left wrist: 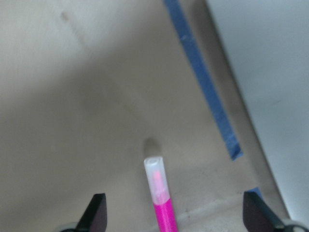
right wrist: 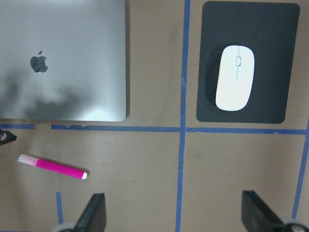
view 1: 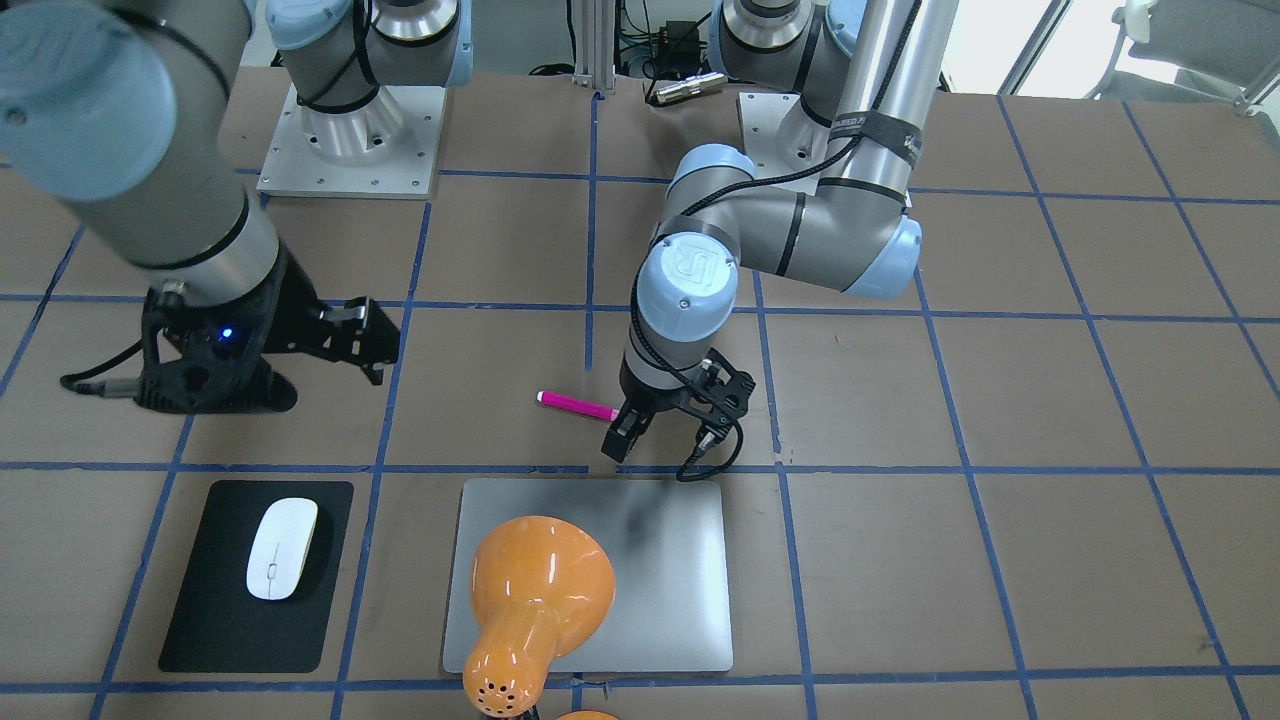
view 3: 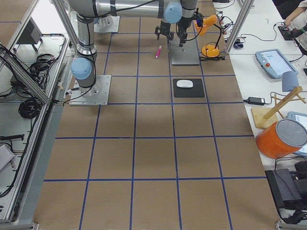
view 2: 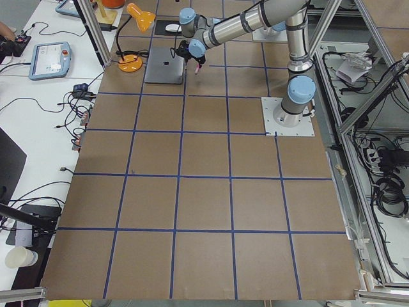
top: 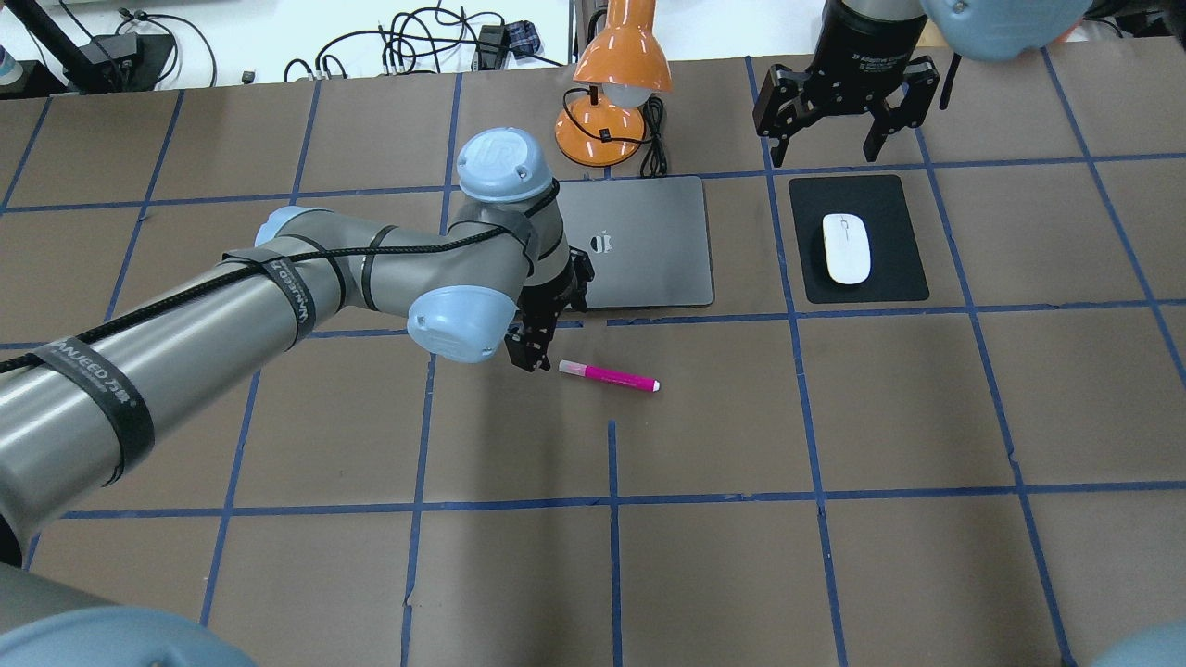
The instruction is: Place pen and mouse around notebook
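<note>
The pink pen lies flat on the table, just on the robot's side of the silver notebook. My left gripper hovers at the pen's pale cap end, open. In the left wrist view the pen sits between the spread fingertips, untouched. The white mouse rests on a black pad to the right of the notebook. My right gripper hangs open above the table beyond the pad, holding nothing. The right wrist view shows the mouse, notebook and pen from above.
An orange desk lamp stands at the notebook's far edge; in the front-facing view its shade covers part of the notebook. Blue tape lines grid the brown table. Cables lie past the far edge.
</note>
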`<state>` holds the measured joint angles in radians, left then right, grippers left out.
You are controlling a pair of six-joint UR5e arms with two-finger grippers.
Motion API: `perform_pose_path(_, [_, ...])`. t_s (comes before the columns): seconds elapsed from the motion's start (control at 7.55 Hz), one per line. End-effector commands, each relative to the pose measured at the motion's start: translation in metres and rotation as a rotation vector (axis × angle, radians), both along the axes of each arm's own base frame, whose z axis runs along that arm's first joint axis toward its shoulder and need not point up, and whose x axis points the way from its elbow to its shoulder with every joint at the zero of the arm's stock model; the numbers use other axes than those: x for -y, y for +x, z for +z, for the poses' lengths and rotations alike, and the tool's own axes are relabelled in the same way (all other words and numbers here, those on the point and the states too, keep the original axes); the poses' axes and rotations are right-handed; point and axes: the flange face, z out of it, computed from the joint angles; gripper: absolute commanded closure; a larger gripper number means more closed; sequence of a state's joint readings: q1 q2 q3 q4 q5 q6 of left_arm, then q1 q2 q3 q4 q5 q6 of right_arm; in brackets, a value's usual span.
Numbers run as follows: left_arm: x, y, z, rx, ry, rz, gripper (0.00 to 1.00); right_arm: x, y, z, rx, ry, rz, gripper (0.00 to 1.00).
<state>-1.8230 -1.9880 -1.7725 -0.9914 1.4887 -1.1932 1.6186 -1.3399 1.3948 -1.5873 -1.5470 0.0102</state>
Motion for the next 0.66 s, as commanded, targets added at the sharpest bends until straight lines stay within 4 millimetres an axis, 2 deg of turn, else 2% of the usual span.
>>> perform_pose_path(0.0, [0.033, 0.079, 0.037, -0.019, -0.093, -0.356, 0.0, -0.054, 0.009, 0.035, 0.012, -0.064, 0.034, 0.0])
perform_pose_path(0.13, [0.041, 0.109, 0.048, -0.025, -0.119, -0.441, 0.0, -0.072, 0.002, 0.049, 0.027, -0.091, 0.028, 0.0])
perform_pose_path(0.27, [0.05, 0.132, 0.067, -0.028, -0.167, -0.534, 0.0, -0.075, 0.001, 0.045, 0.028, -0.088, 0.094, 0.0])
perform_pose_path(0.4, [0.056, 0.144, 0.099, -0.026, -0.201, -0.703, 0.0, -0.074, -0.008, 0.028, 0.026, -0.051, 0.094, 0.0])
perform_pose_path(0.53, [0.052, 0.154, 0.123, -0.036, -0.142, -0.741, 0.0, -0.078, -0.018, 0.024, 0.006, -0.029, 0.07, 0.0])
